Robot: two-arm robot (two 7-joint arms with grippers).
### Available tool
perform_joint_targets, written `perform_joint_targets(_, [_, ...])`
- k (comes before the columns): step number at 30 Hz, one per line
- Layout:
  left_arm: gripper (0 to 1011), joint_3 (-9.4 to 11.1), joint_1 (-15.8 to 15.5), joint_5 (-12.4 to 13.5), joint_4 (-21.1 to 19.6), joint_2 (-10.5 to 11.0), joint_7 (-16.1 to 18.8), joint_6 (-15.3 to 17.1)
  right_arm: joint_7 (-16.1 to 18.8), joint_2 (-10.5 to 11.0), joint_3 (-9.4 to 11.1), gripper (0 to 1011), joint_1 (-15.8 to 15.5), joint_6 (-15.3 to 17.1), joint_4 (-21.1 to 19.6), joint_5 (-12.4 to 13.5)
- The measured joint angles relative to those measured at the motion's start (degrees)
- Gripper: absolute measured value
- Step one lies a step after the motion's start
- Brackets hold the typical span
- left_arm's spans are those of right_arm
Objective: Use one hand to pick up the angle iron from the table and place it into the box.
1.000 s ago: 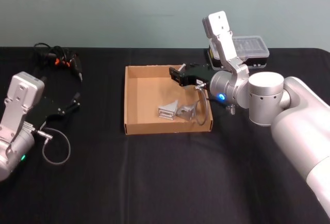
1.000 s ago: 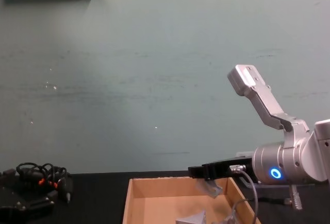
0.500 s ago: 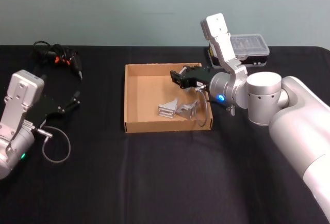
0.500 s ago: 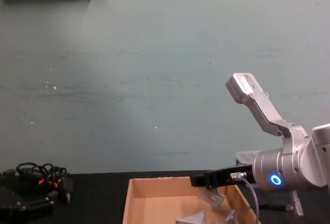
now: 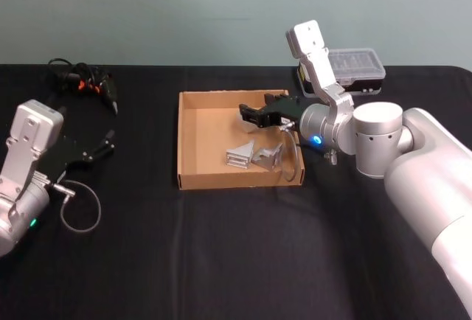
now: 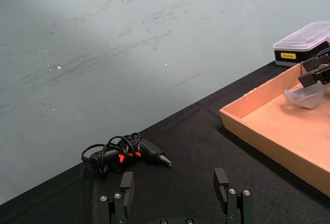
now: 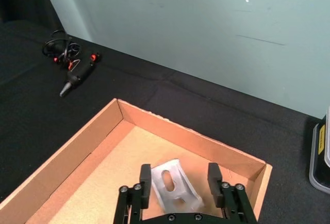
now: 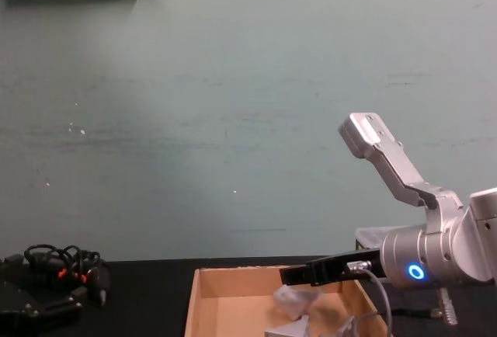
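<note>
The right gripper (image 7: 178,185) is held over the far side of the box (image 5: 193,180), its fingers spread, with an angle iron (image 7: 174,189) seen loose between them (contact cannot be told). The left gripper (image 6: 174,187) is parked open over the table (image 5: 221,254)

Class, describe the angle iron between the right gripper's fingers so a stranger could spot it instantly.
Find the shallow tan cardboard box mid-table. Over its far right part the right gripper has its fingers apart around a pale bent metal angle iron. Two other angle irons lie on the box floor, nearer the front wall, away from the fingers.
</note>
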Motion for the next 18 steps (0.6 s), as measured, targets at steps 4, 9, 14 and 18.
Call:
perform_joint_targets(4, [1012,0.0,0.0,0.0,0.0,0.0,0.0,0.0,0.4,0.0,0.2,802,-0.1,-0.2,-0.1,-0.4])
perform_joint_targets(9, [1011,0.0,0.0,0.0,0.0,0.0,0.0,0.0,0.3,0.4,0.9,939,-1.3,-0.3,-2.8,-0.6])
perform_joint_targets(14, [1011,0.0,0.0,0.0,0.0,0.0,0.0,0.0,-0.2,1.5,2.0,1002,-3.7,0.3,-8.1,-0.4])
perform_joint_targets(18, [1011,0.0,0.0,0.0,0.0,0.0,0.0,0.0,-0.7,2.6,2.7,1002,-6.0,0.9,-13.2,-0.1])
